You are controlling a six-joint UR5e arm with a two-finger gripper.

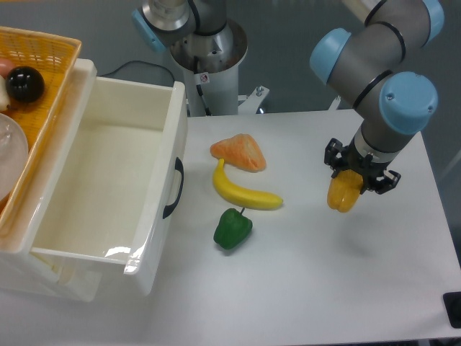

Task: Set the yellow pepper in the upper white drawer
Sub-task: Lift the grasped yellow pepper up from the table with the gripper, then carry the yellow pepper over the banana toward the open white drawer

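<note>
One hand (346, 189) grasps the yellow pepper (343, 194), lifted above the surface (360, 288) near its right edge. The open white drawer (108, 187) sits at the left edge, the green pepper (232, 228) and banana (245, 191) between.

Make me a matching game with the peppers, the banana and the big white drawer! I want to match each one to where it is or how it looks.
Things:
1. yellow pepper
2. green pepper
3. banana
4. upper white drawer

Descriptions:
A. pulled open, nothing visible inside
B. held in the gripper above the table
C. lying between the orange wedge and the green pepper
D. on the table, dark green and rounded

Pairs: 1-B, 2-D, 3-C, 4-A
</note>
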